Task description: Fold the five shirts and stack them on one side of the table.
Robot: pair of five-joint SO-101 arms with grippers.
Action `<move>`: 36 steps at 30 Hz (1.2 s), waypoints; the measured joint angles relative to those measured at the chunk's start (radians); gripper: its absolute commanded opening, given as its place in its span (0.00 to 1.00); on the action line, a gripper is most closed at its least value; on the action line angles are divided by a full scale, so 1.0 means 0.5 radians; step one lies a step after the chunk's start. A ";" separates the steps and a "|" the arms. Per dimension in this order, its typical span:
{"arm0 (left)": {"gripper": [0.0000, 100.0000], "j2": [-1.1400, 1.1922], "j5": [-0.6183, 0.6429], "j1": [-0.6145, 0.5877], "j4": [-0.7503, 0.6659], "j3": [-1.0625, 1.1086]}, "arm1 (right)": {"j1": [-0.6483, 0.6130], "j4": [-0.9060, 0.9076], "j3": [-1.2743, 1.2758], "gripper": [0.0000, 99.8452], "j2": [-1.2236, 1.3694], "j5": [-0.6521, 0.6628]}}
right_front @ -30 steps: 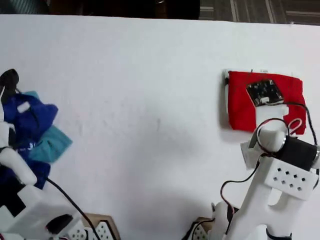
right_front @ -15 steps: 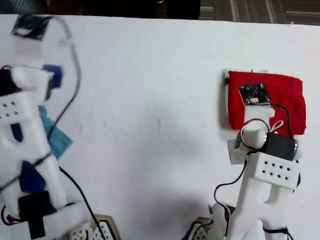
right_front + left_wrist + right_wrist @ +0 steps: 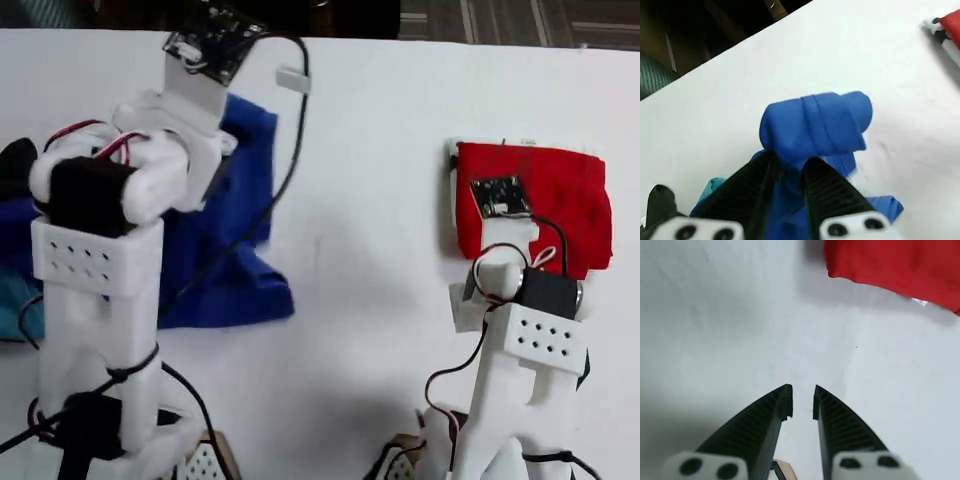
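On the left, my left gripper (image 3: 790,162) is clamped on the blue shirt (image 3: 815,125); my right gripper (image 3: 802,390), fingers nearly together and empty, hangs near the red shirt (image 3: 890,265).

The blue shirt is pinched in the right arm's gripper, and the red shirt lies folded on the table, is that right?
Not quite. The blue shirt is pinched in the left gripper, not the right: the left wrist view shows it shut on the blue cloth. The red shirt does lie folded on the table.
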 measured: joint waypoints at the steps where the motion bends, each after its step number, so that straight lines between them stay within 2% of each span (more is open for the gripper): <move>1: 0.03 0.000 0.000 0.009 -0.028 0.021 | 0.000 -0.012 0.000 0.08 0.000 0.000; 9: 0.03 0.003 0.000 0.025 -0.377 0.209 | -0.003 -0.157 0.000 0.08 0.000 0.000; 16: 0.03 0.003 0.003 0.203 -0.451 0.215 | -0.003 -0.172 0.006 0.08 0.000 0.000; 21: 0.17 0.003 0.003 0.261 -0.457 0.276 | -0.003 -0.172 0.006 0.08 0.000 0.000; 23: 0.18 0.025 0.003 0.261 -0.457 0.328 | -0.003 -0.172 0.006 0.08 0.000 0.000; 28: 0.18 0.077 0.077 0.080 -0.466 0.374 | -0.003 -0.172 0.006 0.08 0.000 0.000; 36: 0.17 0.077 0.086 -0.482 -0.411 0.396 | -0.080 -0.172 0.006 0.08 0.000 0.000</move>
